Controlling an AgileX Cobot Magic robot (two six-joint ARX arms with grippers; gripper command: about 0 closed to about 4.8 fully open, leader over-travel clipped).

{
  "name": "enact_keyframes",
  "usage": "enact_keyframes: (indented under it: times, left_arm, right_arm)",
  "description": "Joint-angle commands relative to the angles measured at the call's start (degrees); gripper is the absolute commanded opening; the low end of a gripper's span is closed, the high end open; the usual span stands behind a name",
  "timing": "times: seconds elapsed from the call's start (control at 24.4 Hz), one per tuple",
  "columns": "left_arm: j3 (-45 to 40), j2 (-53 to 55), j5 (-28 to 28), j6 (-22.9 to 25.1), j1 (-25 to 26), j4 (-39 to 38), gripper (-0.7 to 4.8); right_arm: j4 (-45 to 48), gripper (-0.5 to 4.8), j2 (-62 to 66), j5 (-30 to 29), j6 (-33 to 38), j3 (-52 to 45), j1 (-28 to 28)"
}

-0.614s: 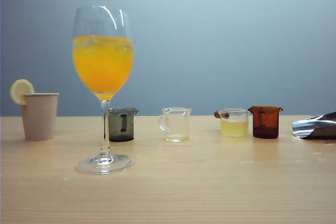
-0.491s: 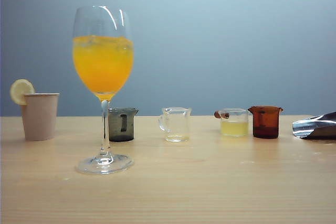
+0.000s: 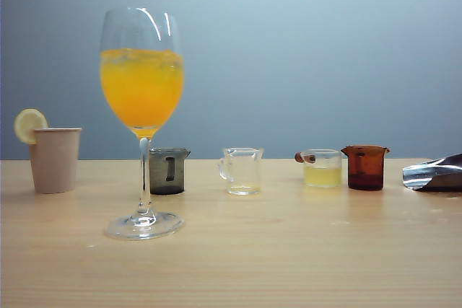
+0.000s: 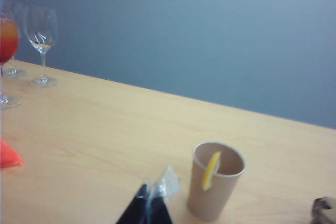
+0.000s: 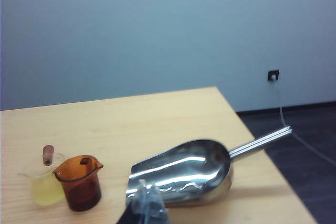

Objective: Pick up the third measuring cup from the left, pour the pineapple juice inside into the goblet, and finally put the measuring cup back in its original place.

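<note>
The wooden table point(image 3: 289, 265) fills the lower half of the exterior view, under a blue-grey wall. Tallest on it is the goblet point(image 3: 141, 120), left of centre and nearest the camera, upright, its bowl more than half full of vivid orange liquid point(image 3: 141, 88). At the far right edge lies a shiny metal scoop point(image 3: 433, 174); in the right wrist view the scoop point(image 5: 184, 174) lies on its side with its handle pointing toward the table's edge. At the far left stands a beige paper cup point(image 3: 54, 159) with a lemon slice point(image 3: 29, 124) on its rim.

Behind the goblet runs a row of four small cups, spaced apart: a dark grey cup point(image 3: 167, 171), a clear cup with a loop handle point(image 3: 242, 171), then right of centre the third measuring cup point(image 3: 321, 168) with its wooden stick handle pointing left, and just beside it the amber-brown cup point(image 3: 365, 167). The pineapple juice point(image 3: 322, 177) fills the lower half of the third measuring cup.

Neither arm shows in the exterior view. The left gripper point(image 4: 153, 203) appears at the bottom edge of its wrist view, near the paper cup point(image 4: 215, 182); its tips are closed. The right gripper point(image 5: 144, 205) sits closed and empty, above the scoop's near rim.
</note>
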Motion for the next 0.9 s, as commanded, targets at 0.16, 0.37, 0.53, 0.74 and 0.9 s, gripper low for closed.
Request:
enact_keyframes:
  times: [0.16, 0.37, 0.53, 0.74, 0.9]
  left_arm:
    - [7.0, 6.9, 5.6, -0.3, -0.2, -1.9, -0.05]
    - [18.1, 22.3, 16.5, 2.6, -0.3, -0.9, -0.05]
    - [27.8, 33.6, 18.1, 4.9, -4.5, -1.1, -0.05]
    - [36.0, 42.8, 17.8, 9.0, -17.8, -1.3, -0.05]
    - [39.5, 47.1, 17.8, 12.9, -26.5, -6.0, -0.05]
  right_arm:
    - [0.1, -0.05, 7.5, -1.5, -1.6, 5.1, 0.2]
    - [7.1, -0.05, 19.9, -2.2, -1.7, 10.8, 4.3]
    - [17.4, -0.05, 30.2, 3.7, -1.6, 11.5, 13.1]
    - [25.6, -0.05, 43.1, 9.0, 2.1, 11.3, 25.0]
    - [36.1, -0.05, 58.1, 9.0, 2.9, 11.2, 28.2]
